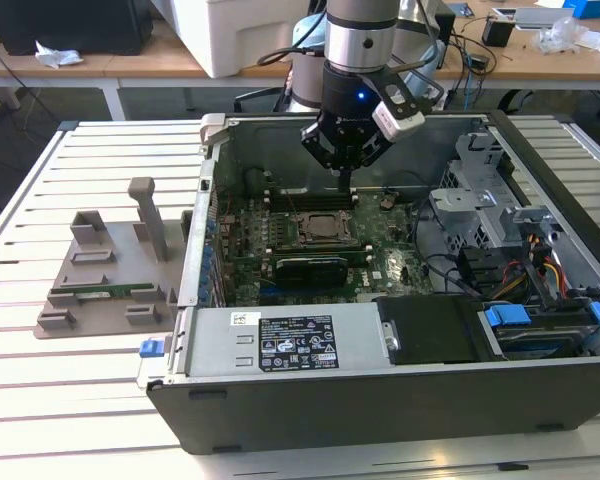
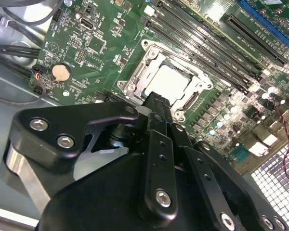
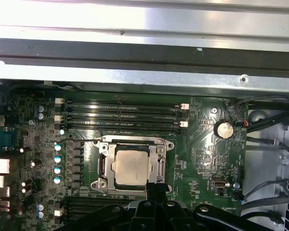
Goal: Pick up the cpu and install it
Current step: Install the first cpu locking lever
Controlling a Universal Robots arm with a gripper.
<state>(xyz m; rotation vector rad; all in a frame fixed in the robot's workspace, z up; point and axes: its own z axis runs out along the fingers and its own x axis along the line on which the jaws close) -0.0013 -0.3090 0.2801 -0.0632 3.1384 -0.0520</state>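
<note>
The cpu [image 3: 131, 167], a flat square silver chip, lies seated in the motherboard's metal socket frame [image 3: 102, 166]. The black tool [image 1: 345, 190], fingers together and empty, hangs just above its edge.

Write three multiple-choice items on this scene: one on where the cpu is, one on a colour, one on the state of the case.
1. Where does the cpu lie?
A. In the socket frame on the motherboard
B. On the grey fixture outside the case
C. On the drive cage

2. What colour is the motherboard?
A. Red
B. Green
C. White

3. How does the computer case stand?
A. Closed with its panel on
B. Upside down
C. Open, its inside showing

Answers: 1 A, since both wrist views show the silver chip inside the metal frame, with the pincer just beside it. 2 B, the board is green in every view. 3 C, the exterior view looks straight onto the board inside.
</note>
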